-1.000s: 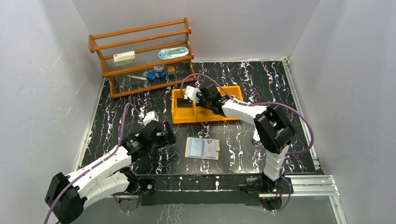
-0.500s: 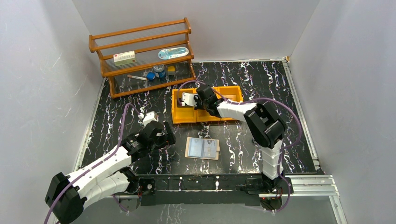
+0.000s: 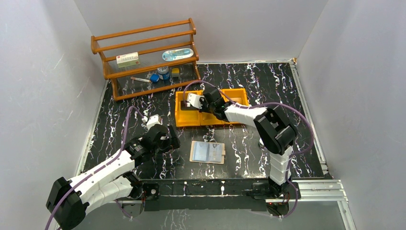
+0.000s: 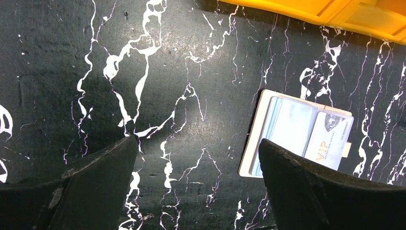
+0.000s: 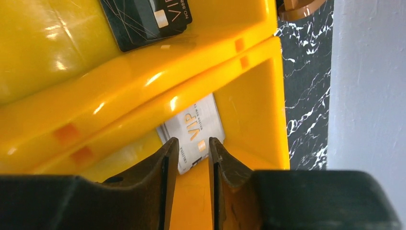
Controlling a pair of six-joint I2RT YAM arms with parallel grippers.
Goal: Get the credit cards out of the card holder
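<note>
While the right gripper hangs low over the yellow bin, its claw stands slightly parted and pinches nothing; yellow floor shows through the gap. The silver card lies flat on a compartment floor just beyond the fingertips, close to the bin's outer wall. The dark card lies in the adjoining compartment, across the divider. Judged: drop-off of one card is nearly complete.

Claw of the left gripper is spread wide and empty, hovering above the table just left of the card holder. The holder lies open near the table's middle, on the near side of the bin and well apart from it. One pale card shows in its right pocket. What the left pocket holds I cannot tell.

To do well: widen the claw fully before lifting, so neither finger drags the silver card up the wall. Rise straight, clear the rim, then swing toward the holder. For the pocketed card, pin the left leaf with the left claw and pull along the pocket, not upward.
</note>
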